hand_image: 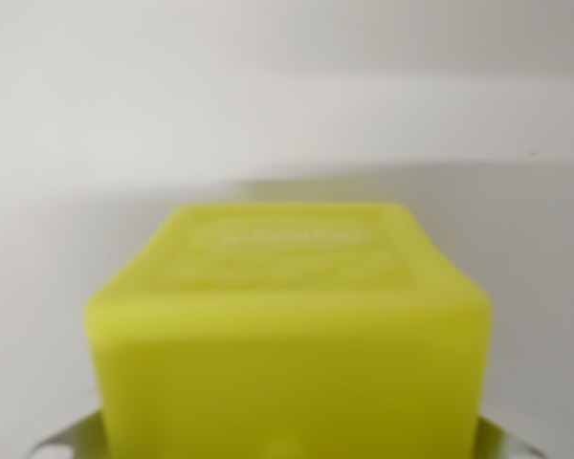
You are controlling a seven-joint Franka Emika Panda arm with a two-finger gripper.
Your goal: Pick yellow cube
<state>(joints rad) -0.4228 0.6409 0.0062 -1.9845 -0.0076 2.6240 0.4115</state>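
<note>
The yellow cube fills the lower middle of the blurred wrist view, its embossed top face tilted toward the camera, with pale metal showing at both lower corners; the claw's opening cannot be told.

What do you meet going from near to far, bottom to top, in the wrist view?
Grey metal piece at the bottom corners → yellow cube → pale surface behind it → white background at the top.
</note>
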